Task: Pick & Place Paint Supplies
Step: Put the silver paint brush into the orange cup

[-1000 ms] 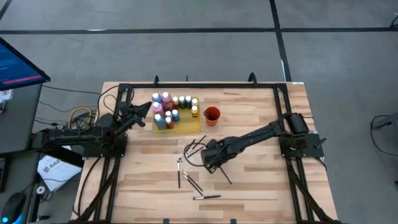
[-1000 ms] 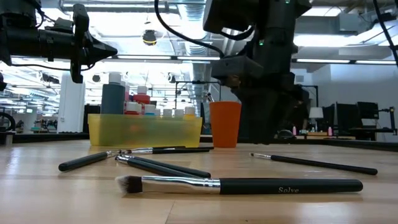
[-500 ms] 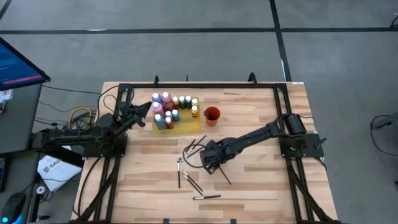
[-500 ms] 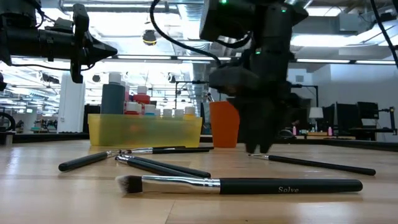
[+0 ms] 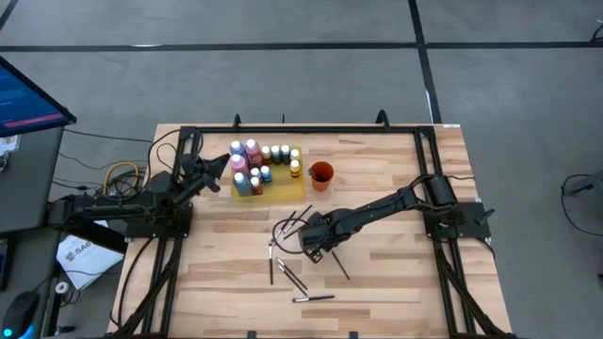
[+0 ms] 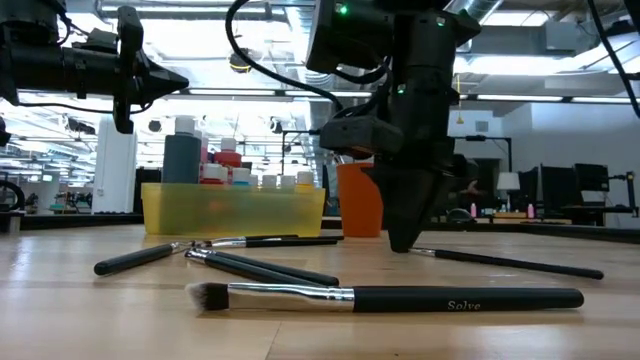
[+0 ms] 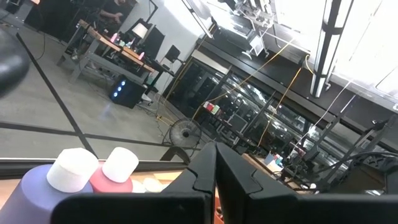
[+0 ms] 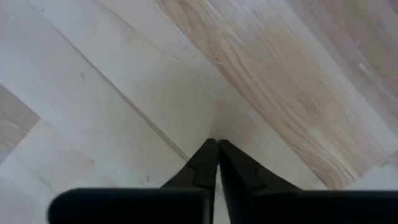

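**R jaws shut at the worktop, no brush seen between them**

R gripper (image 5: 311,252) is down near mid-worktop (image 5: 396,282), tips at or just above the wood, w/ its 2 fingers (image 8: 205,165) pressed together. R wrist view shows only bare wood planks around the tips; nothing visible between them, so the jaws look shut on nothing. In the low view the R gripper (image 6: 402,238) points straight down, its tip close to the near end of a thin brush (image 6: 505,262) lying on the wood; can't tell if they touch.

L gripper (image 5: 222,166) waits over the worktop's L side, just beside the yellow tray (image 5: 283,191), jaws fully closed (image 7: 214,180), holding nothing. Its wrist cam looks over 2 pale-capped bottles, 1 blue (image 7: 46,193) and 1 pink (image 7: 112,180).

Paint bottles (image 5: 259,165) stand bunched in the yellow tray toward the far L of centre; orange cup (image 5: 321,175) just beside the tray on its R. Brushes (image 5: 287,273) are loose on the wood: a crossed cluster just beside the R gripper, others nearer the front edge. Low view shows a thick-handled brush (image 6: 390,297) closest to the camera, bristles to the L, w/ thinner ones (image 6: 265,268) behind it.
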`<state>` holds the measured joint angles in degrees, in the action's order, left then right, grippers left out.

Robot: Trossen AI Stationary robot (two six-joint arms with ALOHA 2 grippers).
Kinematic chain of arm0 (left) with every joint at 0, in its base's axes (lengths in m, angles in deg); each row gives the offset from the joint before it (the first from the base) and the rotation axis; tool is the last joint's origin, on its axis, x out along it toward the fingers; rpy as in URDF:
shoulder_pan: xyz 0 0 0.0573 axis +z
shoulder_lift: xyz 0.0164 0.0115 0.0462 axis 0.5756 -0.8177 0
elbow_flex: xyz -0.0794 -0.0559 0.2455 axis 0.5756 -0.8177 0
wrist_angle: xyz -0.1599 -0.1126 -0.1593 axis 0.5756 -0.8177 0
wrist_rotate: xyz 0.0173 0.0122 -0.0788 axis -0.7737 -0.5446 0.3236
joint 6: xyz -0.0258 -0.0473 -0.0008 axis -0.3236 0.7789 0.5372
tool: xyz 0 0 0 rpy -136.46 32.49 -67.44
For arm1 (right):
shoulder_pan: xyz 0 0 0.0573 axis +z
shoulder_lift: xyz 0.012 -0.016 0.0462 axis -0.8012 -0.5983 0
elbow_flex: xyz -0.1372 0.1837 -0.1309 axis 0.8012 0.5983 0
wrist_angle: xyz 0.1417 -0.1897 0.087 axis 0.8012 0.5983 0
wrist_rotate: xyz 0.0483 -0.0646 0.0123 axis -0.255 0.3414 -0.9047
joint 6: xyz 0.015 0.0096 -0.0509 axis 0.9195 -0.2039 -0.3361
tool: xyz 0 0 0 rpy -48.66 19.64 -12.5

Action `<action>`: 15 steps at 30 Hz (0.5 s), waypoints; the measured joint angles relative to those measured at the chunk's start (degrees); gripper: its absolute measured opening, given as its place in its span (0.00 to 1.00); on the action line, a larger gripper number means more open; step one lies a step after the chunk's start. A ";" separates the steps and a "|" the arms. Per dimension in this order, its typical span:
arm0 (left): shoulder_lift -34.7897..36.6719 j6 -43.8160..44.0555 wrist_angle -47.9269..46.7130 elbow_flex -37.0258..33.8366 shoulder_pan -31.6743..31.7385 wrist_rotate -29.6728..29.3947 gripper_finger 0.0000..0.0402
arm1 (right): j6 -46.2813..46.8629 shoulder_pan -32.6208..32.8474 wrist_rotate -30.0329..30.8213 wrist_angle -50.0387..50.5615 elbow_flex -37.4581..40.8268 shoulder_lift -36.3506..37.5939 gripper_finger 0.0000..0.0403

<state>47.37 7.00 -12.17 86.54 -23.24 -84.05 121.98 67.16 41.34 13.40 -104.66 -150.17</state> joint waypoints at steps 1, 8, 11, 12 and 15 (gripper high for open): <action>0.00 0.00 -0.01 0.01 0.00 -0.01 0.00 | -0.38 0.00 -0.33 -0.26 0.07 0.04 0.02; 0.00 0.00 -0.01 0.01 0.00 0.00 0.00 | -0.36 0.28 0.03 -0.71 0.22 0.98 0.00; 0.00 0.00 -0.01 0.00 0.00 0.00 0.00 | -0.38 0.33 1.61 -0.95 0.45 2.00 0.00; 0.00 0.00 -0.01 0.01 0.00 0.00 0.00 | -0.35 0.33 2.10 -1.16 0.55 2.63 0.00; 0.00 0.00 -0.01 -0.01 0.02 0.00 0.00 | -0.57 0.50 4.33 -1.98 0.36 5.16 0.00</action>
<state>47.37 7.00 -12.18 86.53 -23.22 -84.05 121.41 67.66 45.66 11.42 -104.30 -145.01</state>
